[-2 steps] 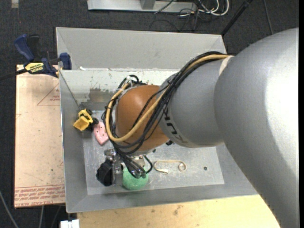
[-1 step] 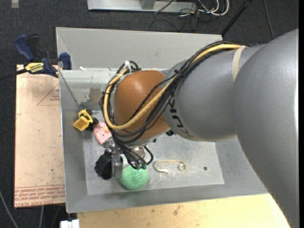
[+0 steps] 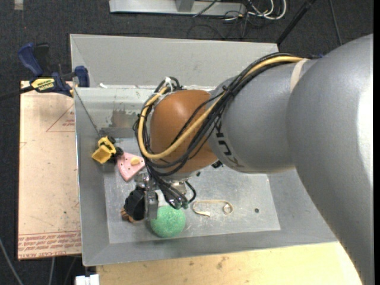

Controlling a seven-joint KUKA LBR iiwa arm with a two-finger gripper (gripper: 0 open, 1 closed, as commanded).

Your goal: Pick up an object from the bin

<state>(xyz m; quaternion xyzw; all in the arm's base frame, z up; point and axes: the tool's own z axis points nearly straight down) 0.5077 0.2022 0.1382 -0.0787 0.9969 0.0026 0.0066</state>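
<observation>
Gripper, half hidden beside the green ball; whether apart or together cannot be told.

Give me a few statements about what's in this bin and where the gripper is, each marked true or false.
1. A green ball lies by the near wall of the bin. True.
2. The yellow thing lies right of the ball. False: it lies to the left, beside the pink thing.
3. The gripper is down beside the ball. True.
4. The pink thing rests on the ball. False: they lie apart.
5. A tan loop lies right of the ball. True.
</observation>
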